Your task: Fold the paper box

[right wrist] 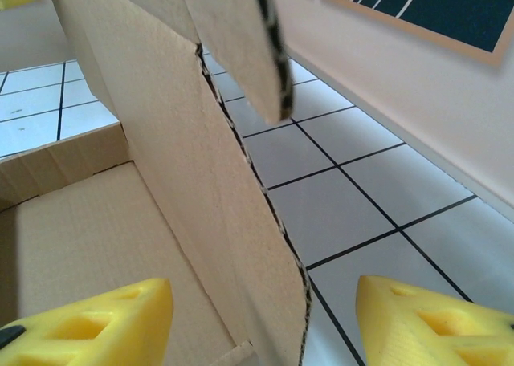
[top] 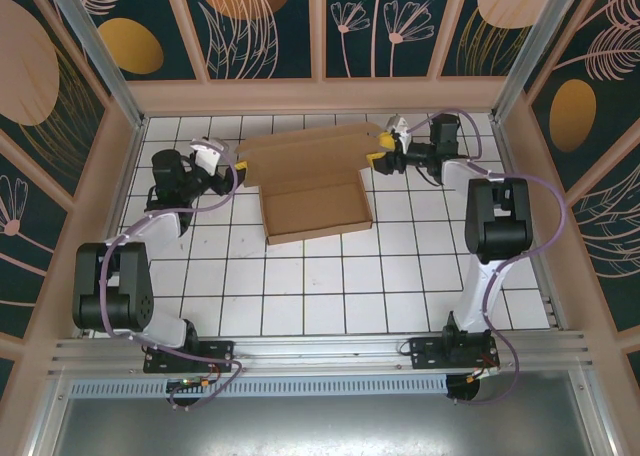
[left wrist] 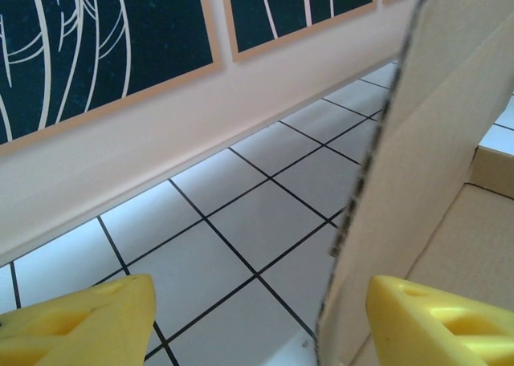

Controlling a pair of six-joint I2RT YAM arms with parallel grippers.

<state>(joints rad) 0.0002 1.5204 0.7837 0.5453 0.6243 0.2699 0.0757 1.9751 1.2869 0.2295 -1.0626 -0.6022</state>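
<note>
Brown cardboard, the paper box point(top: 312, 201) sits at the far middle of the white-tiled bench point(top: 330, 286). Its near part is formed into a shallow tray with low walls, and its rear panel point(top: 310, 144) lies on the side toward the back wall point(left wrist: 161, 165).

The left gripper point(top: 220, 164) is at the panel's left end and the right gripper point(top: 384, 156) at its right end. I judge the step in hand to be folding that rear panel up and over the tray.

The next move seems to call for the 2 arms to work together. Each must close on its end of the panel, then both must swing it forward at 1 pace so the crease bends evenly and the tray does not slide.

From above, the whole layout and both arms' reach are plain, but not the panel's tilt or the gap of the jaws.

The wrist cameras supply that. In the left wrist view the panel stands upright between the yellow fingers point(left wrist: 80, 318), nearer the one on the picture's right, and the jaws are spread wide. Whether that finger touches the card I cannot tell.

In the right wrist view the panel rises between the fingers point(right wrist: 434, 318), clear of both, and those jaws are spread wide too.
</note>
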